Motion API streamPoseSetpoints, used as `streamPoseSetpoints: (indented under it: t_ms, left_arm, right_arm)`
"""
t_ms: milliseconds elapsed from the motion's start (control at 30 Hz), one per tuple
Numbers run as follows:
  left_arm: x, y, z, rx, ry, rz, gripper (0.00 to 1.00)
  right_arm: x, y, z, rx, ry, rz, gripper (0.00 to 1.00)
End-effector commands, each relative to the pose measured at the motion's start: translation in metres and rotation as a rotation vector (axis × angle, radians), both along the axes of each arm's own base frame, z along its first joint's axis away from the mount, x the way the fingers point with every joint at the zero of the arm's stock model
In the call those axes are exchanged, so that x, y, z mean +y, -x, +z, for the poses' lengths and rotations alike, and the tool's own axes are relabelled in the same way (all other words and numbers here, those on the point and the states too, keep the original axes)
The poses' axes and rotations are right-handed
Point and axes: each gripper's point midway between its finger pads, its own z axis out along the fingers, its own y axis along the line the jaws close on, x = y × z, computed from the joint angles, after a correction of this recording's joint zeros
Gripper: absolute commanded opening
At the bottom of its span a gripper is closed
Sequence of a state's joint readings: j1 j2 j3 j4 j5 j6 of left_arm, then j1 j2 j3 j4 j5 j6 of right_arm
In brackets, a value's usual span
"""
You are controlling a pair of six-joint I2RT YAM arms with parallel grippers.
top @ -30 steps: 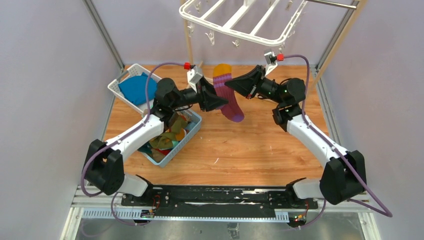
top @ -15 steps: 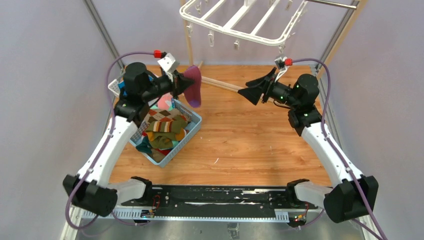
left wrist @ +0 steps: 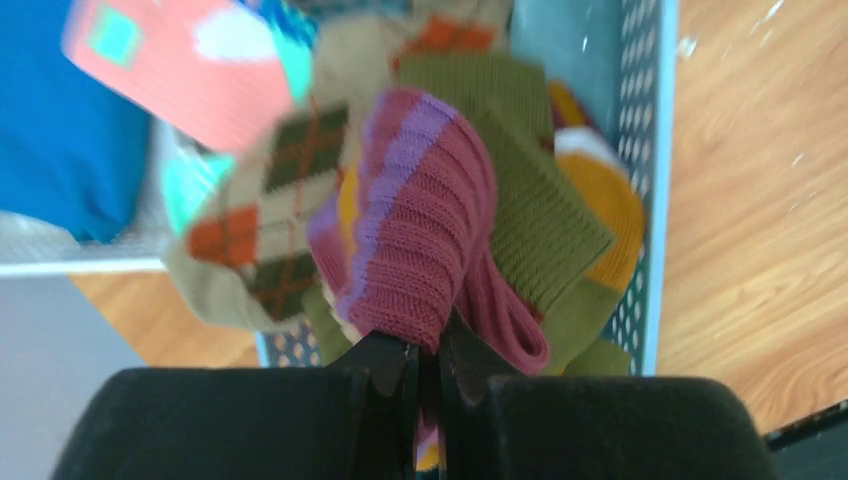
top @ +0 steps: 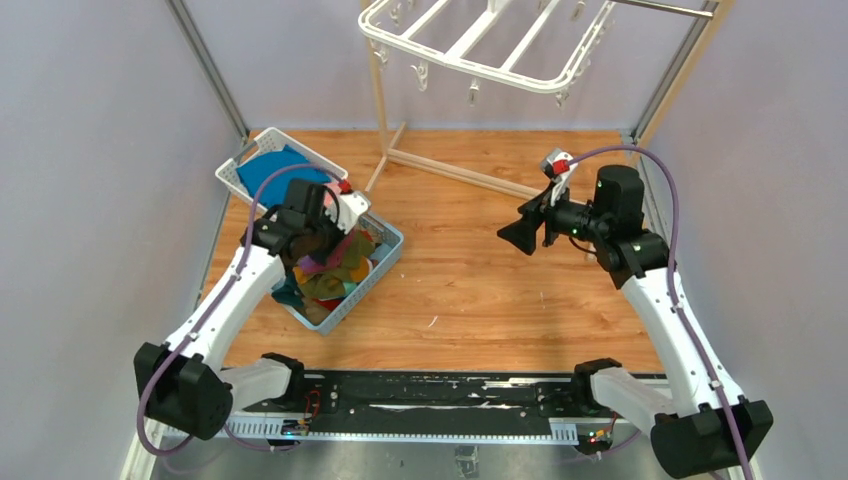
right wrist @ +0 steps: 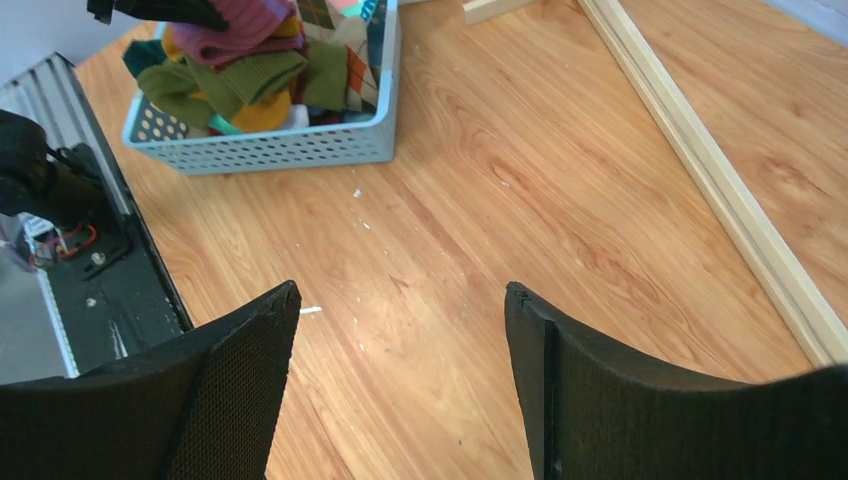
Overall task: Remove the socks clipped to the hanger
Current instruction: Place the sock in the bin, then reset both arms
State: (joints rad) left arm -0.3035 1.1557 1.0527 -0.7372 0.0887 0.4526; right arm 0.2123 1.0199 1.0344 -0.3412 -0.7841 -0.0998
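A maroon sock with purple stripes [left wrist: 420, 240] hangs from my left gripper [left wrist: 425, 350], which is shut on its cuff. In the top view the left gripper [top: 335, 232] sits low over the blue basket [top: 388, 258], and the sock's end rests among several other socks [top: 335, 275] piled there. My right gripper [top: 520, 235] hovers open over bare wood at mid-right, with nothing between its fingers [right wrist: 250, 340]. The white hanger [top: 460, 65] hangs at the top; its small clips dangle and no sock shows on the part in view.
A white basket [top: 232, 178] holding a blue cloth [top: 270, 172] stands behind the blue basket. The wooden rack's base rail [top: 450, 170] crosses the back of the table; the right wrist view shows the rail [right wrist: 700, 160] and the blue basket [right wrist: 280, 150].
The right gripper let go of the maroon sock, opened and drew back to the right. The left gripper shut on the sock and carried it left and down into the blue basket.
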Motion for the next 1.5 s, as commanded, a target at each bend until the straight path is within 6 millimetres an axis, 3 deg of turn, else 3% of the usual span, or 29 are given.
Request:
streamPoseSetpoints:
  t_ms: [0, 133, 267, 300, 567, 733, 867, 1033, 1467]
  left_arm:
    - [0.04, 0.012, -0.031, 0.038, -0.208, 0.061, 0.21]
    - [0.051, 0.012, -0.033, 0.046, -0.271, 0.082, 0.6]
    - [0.045, 0.005, 0.001, -0.102, -0.191, 0.096, 0.95]
    - [0.043, 0.003, 0.011, -0.147, -0.161, 0.1, 0.99]
    - [0.039, -0.018, 0.085, -0.408, 0.143, 0.231, 1.0]
    - [0.04, -0.034, 0.113, -0.51, 0.366, 0.304, 1.0]
    - [0.047, -0.04, 0.121, -0.572, 0.381, 0.346, 1.0]
    - [0.038, -0.028, 0.125, -0.556, 0.379, 0.267, 1.0]
    - [0.038, -0.018, 0.122, -0.539, 0.37, 0.265, 1.0]
  right_arm:
    - [-0.019, 0.004, -0.012, -0.017, 0.094, -0.034, 0.75]
    - [-0.027, 0.004, -0.028, 0.005, 0.144, -0.053, 0.76]
    - [-0.054, -0.004, -0.032, -0.007, 0.225, -0.163, 0.82]
    - [-0.059, -0.005, -0.032, -0.002, 0.22, -0.184, 0.83]
    - [-0.094, -0.016, -0.04, 0.007, 0.259, -0.371, 0.84]
    - [-0.125, -0.028, -0.033, -0.062, 0.33, -0.548, 0.84]
    - [-0.142, -0.029, -0.025, -0.098, 0.368, -0.633, 0.83]
    - [-0.147, -0.027, -0.027, -0.113, 0.39, -0.647, 0.81]
    - [-0.146, -0.027, -0.032, -0.11, 0.381, -0.648, 0.77]
